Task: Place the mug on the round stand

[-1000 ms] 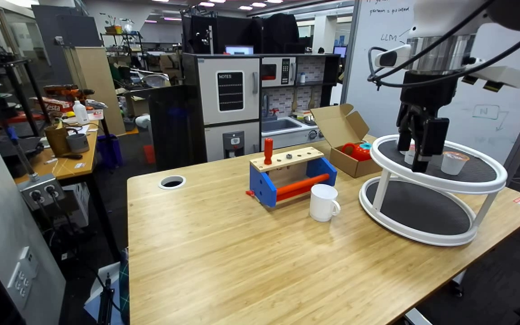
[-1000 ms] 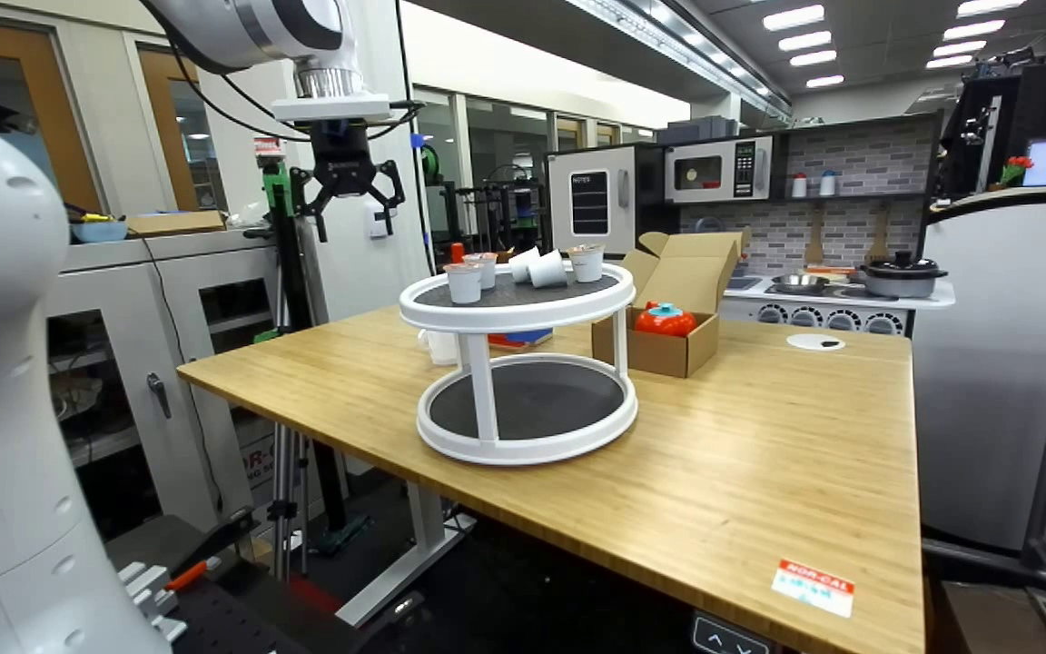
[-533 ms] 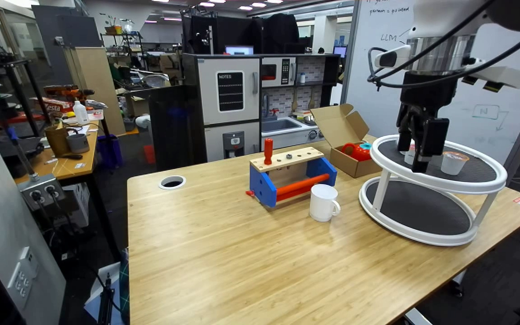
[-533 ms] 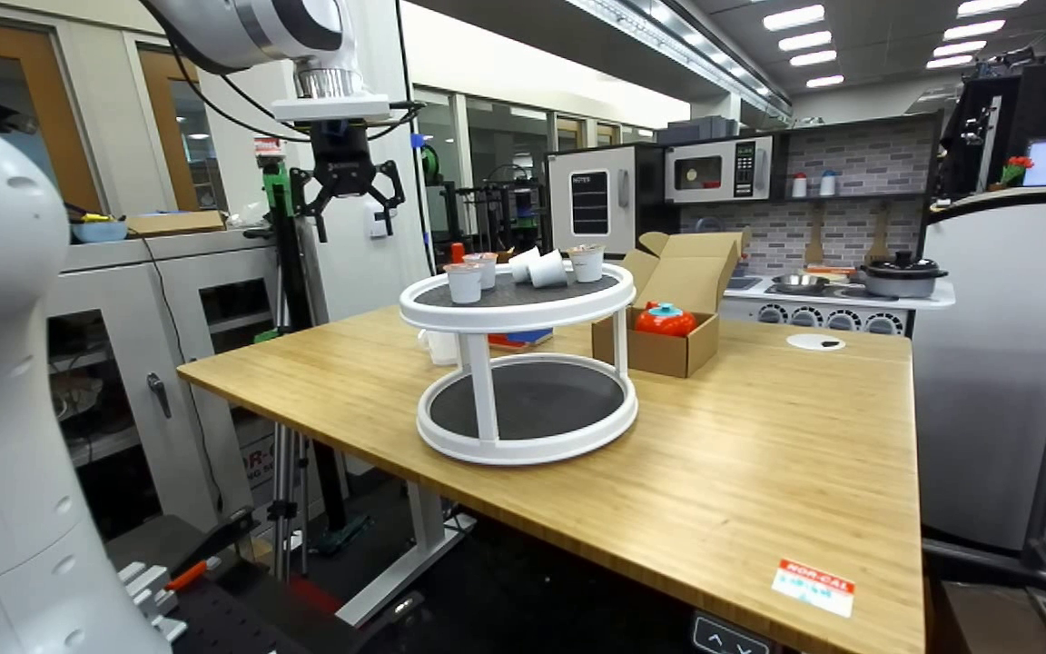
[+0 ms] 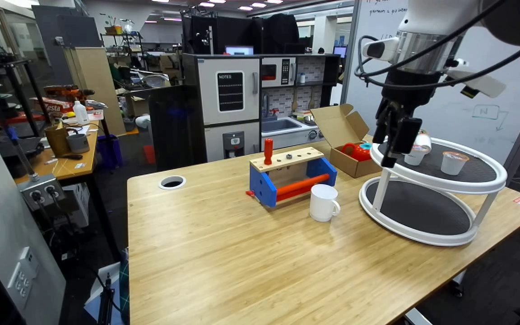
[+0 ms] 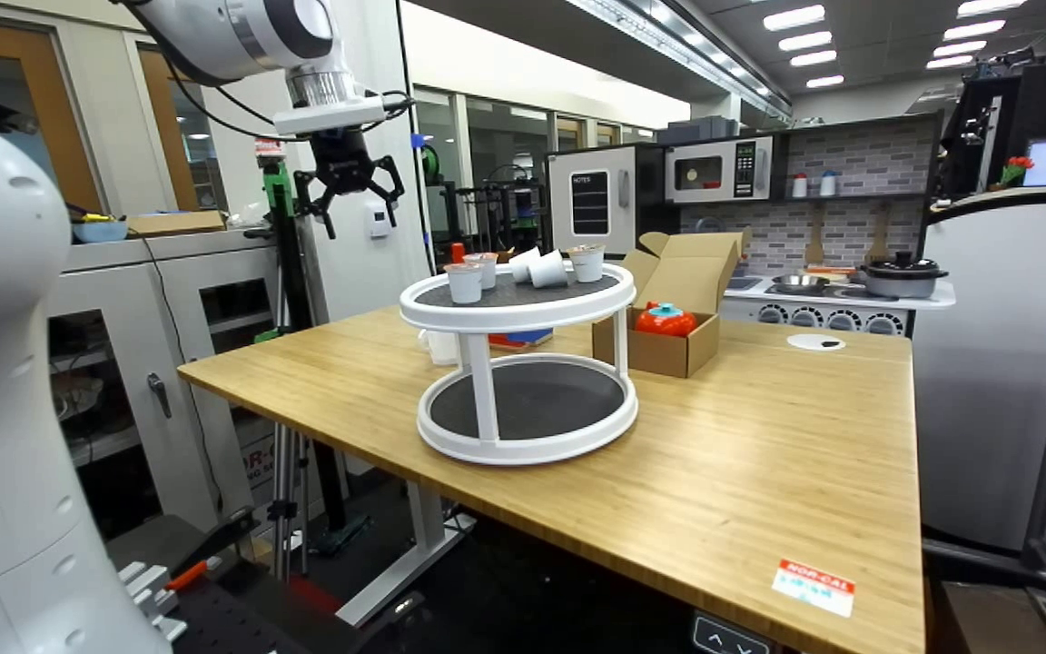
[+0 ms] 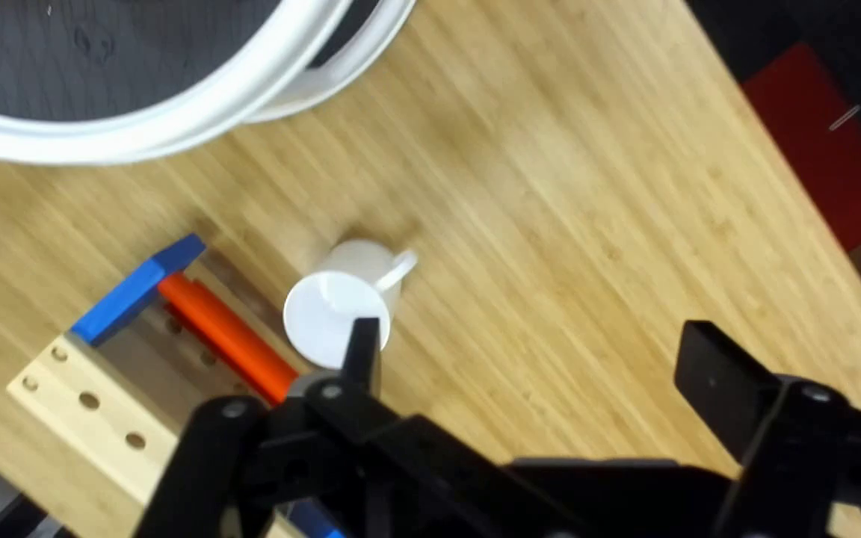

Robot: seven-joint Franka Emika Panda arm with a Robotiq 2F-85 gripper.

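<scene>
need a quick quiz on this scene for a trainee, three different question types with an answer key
1. Fill in the blank: the round stand has ___ tiers.

2. Multiple choice: where is the white mug?
a) inside the cardboard box
b) on the wooden table, beside the blue-sided rack
c) up on the round stand

3. True or false: the jaws are shut on the handle of the white mug.

Key:
1. two
2. b
3. false; the jaws stand open and hold nothing
</scene>
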